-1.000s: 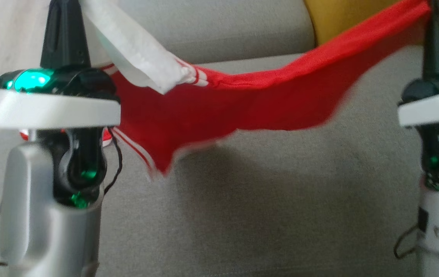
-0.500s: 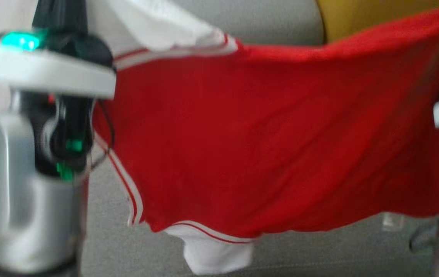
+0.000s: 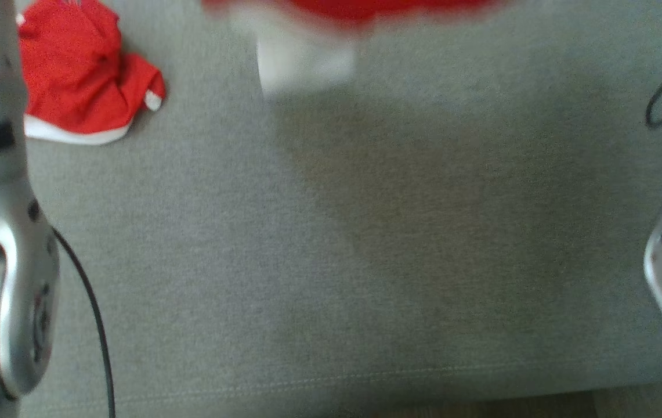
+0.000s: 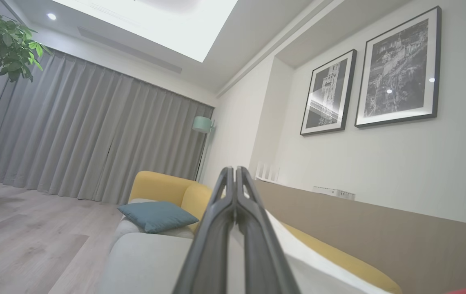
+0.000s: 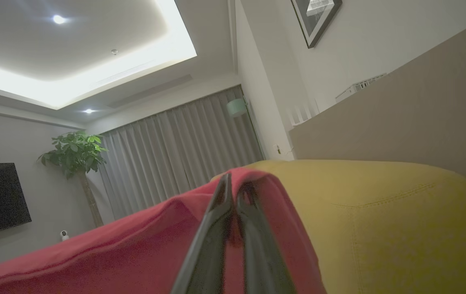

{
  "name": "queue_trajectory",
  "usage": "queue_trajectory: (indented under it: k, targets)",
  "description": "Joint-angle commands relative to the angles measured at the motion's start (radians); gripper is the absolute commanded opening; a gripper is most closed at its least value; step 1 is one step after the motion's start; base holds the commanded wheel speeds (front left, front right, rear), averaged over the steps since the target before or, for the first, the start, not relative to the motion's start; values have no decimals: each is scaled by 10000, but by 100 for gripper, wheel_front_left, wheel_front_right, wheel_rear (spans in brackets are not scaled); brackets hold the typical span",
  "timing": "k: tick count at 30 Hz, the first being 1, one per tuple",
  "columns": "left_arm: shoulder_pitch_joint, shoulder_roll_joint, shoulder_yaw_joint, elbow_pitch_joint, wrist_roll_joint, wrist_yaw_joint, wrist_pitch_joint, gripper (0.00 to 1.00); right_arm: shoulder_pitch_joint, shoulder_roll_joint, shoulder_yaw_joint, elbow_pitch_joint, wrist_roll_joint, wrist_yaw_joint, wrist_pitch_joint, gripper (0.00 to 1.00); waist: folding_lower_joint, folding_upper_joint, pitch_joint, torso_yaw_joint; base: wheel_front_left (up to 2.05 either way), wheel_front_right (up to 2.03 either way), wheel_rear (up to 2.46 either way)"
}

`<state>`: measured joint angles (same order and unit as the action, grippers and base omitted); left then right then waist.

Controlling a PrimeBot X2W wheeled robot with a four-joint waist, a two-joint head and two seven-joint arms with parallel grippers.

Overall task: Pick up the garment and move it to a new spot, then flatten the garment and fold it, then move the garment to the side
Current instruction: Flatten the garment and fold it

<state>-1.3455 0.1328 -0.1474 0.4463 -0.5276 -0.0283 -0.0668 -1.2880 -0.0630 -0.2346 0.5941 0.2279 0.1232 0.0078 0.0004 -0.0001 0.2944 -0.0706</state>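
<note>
At the far left a small red heap with white trim (image 3: 78, 75) lies on the sofa (image 3: 365, 261), and I can't tell what kind of piece it is. The left gripper (image 4: 236, 174) has its jaws pressed together, seemingly pinching a white part of the garment (image 3: 306, 55), though the bite itself is hard to make out. The garment hangs in the air above the seat, stretched across to the right gripper (image 5: 234, 185), whose jaws pinch a red fold. I'd say the first step is in hand: the garment is lifted and being carried to its new spot. The next move calls for lowering both arms evenly and keeping the cloth taut, so that it lands flat on the bare seat, clear of the heap. From above, most of the garment is cut off at the top edge and blurred, so its shape stays uncertain.
</note>
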Motion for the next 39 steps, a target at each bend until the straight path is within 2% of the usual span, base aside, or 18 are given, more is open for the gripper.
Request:
queue_trajectory:
  k: [1,5,9,13,18,28,32,33,39]
  targets:
    - [-658,374,237,-92,131,-72,-236,0,-674,128,125,-56,-126,75,-352,0,-4,1,454,205,0,0,0]
    - [-1423,216,38,798,242,-396,-997,0,-1479,128,432,1075,-5,75,-1516,0,-4,1,547,453,0,0,0]
    - [-1342,81,-252,1178,202,-677,-1332,0,-1355,118,551,1790,277,75,-2254,0,-4,1,672,648,0,0,0]
    - [-432,59,-605,1449,125,-847,-1474,0,-475,109,716,2484,465,75,-2489,0,-4,1,675,767,0,0,0]
    - [1639,62,-1134,1319,171,-948,-1769,0,1081,85,811,3359,928,75,-2545,0,-4,1,447,871,0,0,0]
    - [5981,637,-1482,869,-80,-997,-1901,0,3645,-291,1833,4705,1410,75,-936,0,-4,1,-702,846,0,0,0]
    - [7090,823,-1763,635,-186,-1006,-1762,0,4268,-435,2286,4748,1528,75,-409,0,-4,1,-1131,827,0,0,0]
    - [7789,938,-1917,413,-310,-1010,-1596,0,4681,-529,2598,4691,1621,75,-97,0,-4,1,-1407,795,0,0,0]
    - [9652,1257,-2259,-662,-803,-1008,-933,0,5963,-1023,3742,4167,1830,75,688,0,-4,1,-2121,775,0,0,0]
